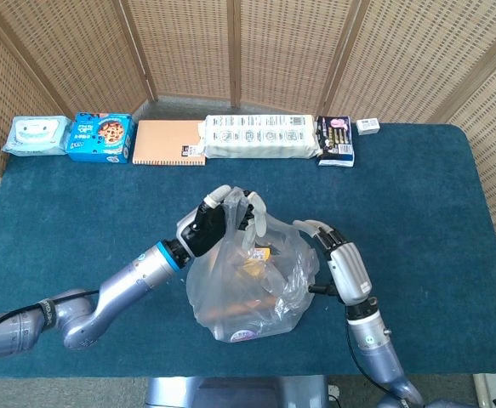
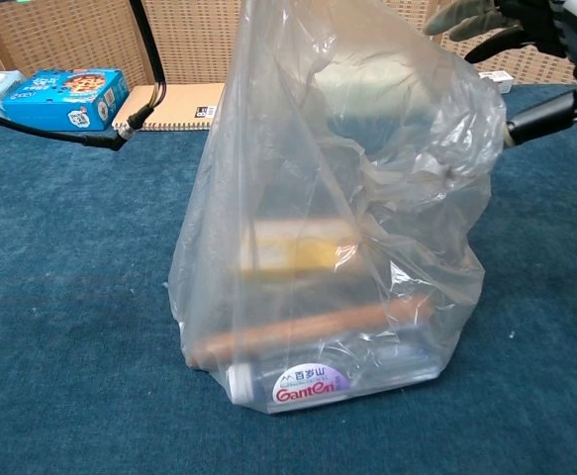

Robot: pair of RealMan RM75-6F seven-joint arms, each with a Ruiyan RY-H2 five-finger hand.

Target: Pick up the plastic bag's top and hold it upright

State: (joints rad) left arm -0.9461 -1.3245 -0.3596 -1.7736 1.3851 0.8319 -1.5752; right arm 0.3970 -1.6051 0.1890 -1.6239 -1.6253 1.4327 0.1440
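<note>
Head view: my left hand (image 1: 222, 217) pinches the clear plastic bag (image 1: 252, 293) by its top at table centre, keeping it upright; my right hand (image 1: 341, 259), fingers apart, moves beside it.

Chest view: the bag stands tall, a Ganten bottle (image 2: 313, 381) weighting its base.

A folding wicker screen (image 1: 239, 51) stands behind the table (image 1: 418, 221), its woven panels set in dark wood frames and angled in a zigzag. The same screen also runs down both sides. The table is covered in a deep blue, carpet-like cloth with rounded far corners. A strip of grey floor (image 1: 179, 106) shows between the table's far edge and the foot of the screen. Even, soft daylight falls over everything, with no hard shadows.
</note>
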